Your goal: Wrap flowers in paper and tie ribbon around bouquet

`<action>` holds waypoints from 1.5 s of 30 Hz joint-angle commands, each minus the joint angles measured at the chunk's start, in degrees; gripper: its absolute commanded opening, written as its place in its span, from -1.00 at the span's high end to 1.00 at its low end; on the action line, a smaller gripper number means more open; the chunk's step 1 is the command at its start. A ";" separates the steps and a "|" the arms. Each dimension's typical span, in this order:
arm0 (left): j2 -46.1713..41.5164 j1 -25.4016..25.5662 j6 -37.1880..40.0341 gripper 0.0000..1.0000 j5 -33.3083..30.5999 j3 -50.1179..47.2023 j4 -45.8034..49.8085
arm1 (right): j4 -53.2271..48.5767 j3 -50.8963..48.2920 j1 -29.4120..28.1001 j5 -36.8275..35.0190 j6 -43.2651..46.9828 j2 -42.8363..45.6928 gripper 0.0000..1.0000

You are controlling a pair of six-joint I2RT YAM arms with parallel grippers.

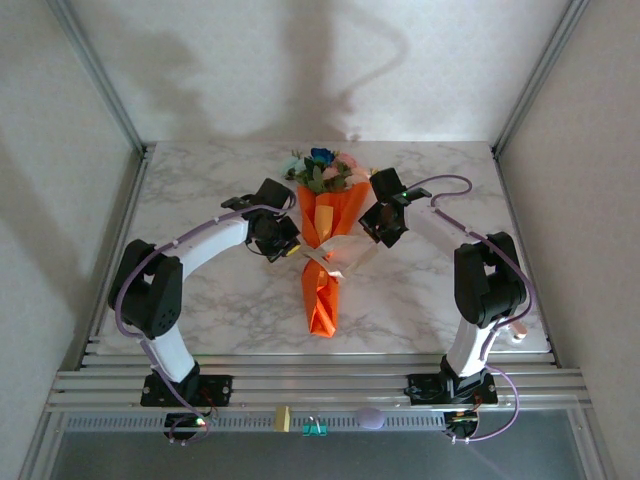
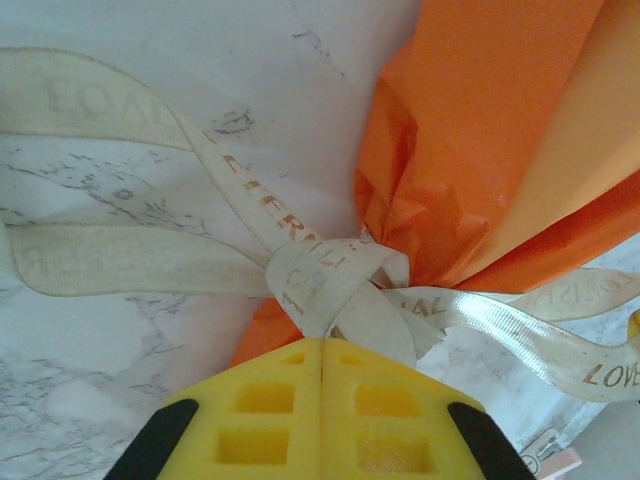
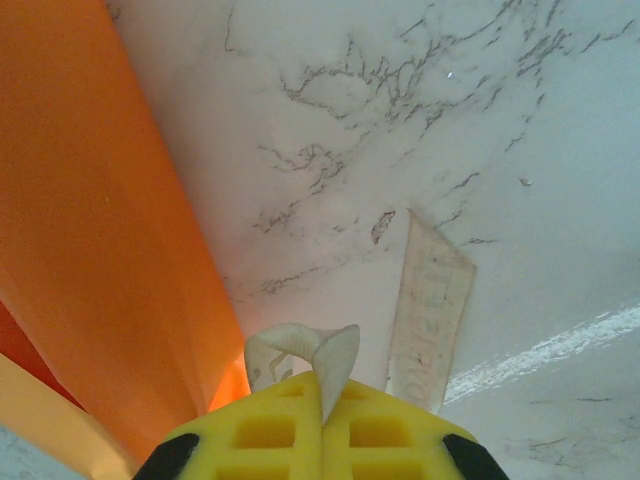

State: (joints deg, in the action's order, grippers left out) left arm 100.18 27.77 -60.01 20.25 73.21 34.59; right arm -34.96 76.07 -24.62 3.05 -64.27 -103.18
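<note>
Seen from above, at the middle of the marble table (image 1: 200,300): a bouquet (image 1: 325,235) lying lengthwise, with flowers (image 1: 322,168) at the far end and the pointed tip of the orange paper (image 1: 320,300) toward the arm bases. Bound at the waist with cream ribbon (image 1: 330,262), tails spilling to both sides. Flanked by the left gripper (image 1: 290,245) on one side of the waist and the right gripper (image 1: 372,222) on the other, each just beside the wrap. At the left wrist, yellow pads (image 2: 270,420) pressed shut right at the knot, apparently pinching a strand of ribbon (image 2: 320,270) beside the creased paper (image 2: 480,130). At the right wrist, pads (image 3: 380,435) clamped on a folded loop of ribbon (image 3: 300,350), with a loose printed tail flat on the marble nearby and paper (image 3: 90,200) alongside.
</note>
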 commanded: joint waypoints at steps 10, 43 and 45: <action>-7.69 0.05 -1.16 1.00 -2.83 -4.42 3.11 | -1.03 1.18 0.01 1.03 -1.26 -1.76 0.90; -14.35 -4.54 -0.91 1.00 -3.85 -6.70 6.67 | 8.98 -10.77 -3.17 8.31 -8.15 5.31 0.66; -14.96 -5.24 -0.65 1.00 -4.31 -6.59 7.25 | 10.30 -11.77 -3.26 8.47 -9.02 5.48 0.64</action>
State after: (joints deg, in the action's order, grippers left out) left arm 87.37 23.68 -60.62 17.93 67.00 39.16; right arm -28.14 66.22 -27.27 9.74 -71.22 -98.96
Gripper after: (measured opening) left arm 0.044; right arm 0.178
